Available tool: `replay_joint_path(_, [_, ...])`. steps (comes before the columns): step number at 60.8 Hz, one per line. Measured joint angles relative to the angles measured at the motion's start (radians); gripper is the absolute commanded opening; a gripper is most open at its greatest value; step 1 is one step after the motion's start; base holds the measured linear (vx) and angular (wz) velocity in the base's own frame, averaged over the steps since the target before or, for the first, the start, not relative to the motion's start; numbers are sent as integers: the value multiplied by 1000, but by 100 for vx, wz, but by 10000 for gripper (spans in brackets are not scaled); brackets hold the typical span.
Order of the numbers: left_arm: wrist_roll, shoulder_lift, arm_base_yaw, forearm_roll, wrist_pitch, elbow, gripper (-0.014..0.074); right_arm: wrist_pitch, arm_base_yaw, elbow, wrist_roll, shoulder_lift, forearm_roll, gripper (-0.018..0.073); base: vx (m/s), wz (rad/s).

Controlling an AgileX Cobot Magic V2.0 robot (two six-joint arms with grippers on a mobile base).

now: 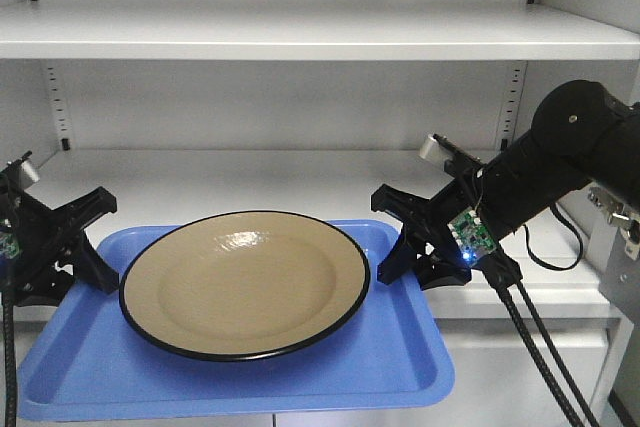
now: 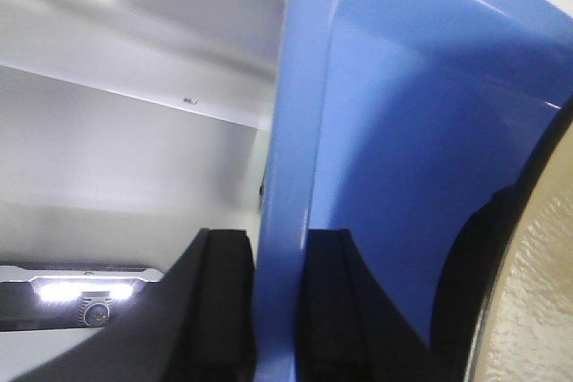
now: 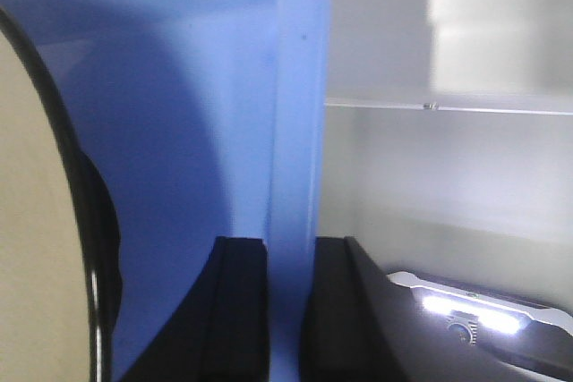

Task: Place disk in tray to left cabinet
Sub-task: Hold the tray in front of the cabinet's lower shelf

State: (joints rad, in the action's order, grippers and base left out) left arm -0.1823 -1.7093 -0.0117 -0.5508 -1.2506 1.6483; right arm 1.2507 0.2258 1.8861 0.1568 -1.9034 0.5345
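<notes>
left claw (image 1: 100, 241): matte black, angular fingers; clamped on the tray's left rim, one finger above and one below
right claw (image 1: 388, 237): same black pincers, gripping the right rim; green circuit board (image 1: 466, 234) just behind
tray (image 1: 400, 367): bright blue smooth plastic, rectangular, rounded corners, low raised lip; lower centre of frame
disk (image 1: 245, 284): round, shallow, glossy tan, thin black edge; lies in the tray, nearly spanning it
left cabinet (image 1: 300, 32): pale grey metal, wide flat shelves, slotted uprights; fills the upper frame behind
wrist views: blue lip pinched between my two fingers in each
</notes>
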Motion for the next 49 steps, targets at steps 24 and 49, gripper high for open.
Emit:
replay_joint_path(24, [0,0,0,0,0,0,-1,0,0,0,0,0,0,-4,20,-6])
replay_joint_path(49, [0,0,0,0,0,0,-1,0,0,0,0,0,0,-4,10,0])
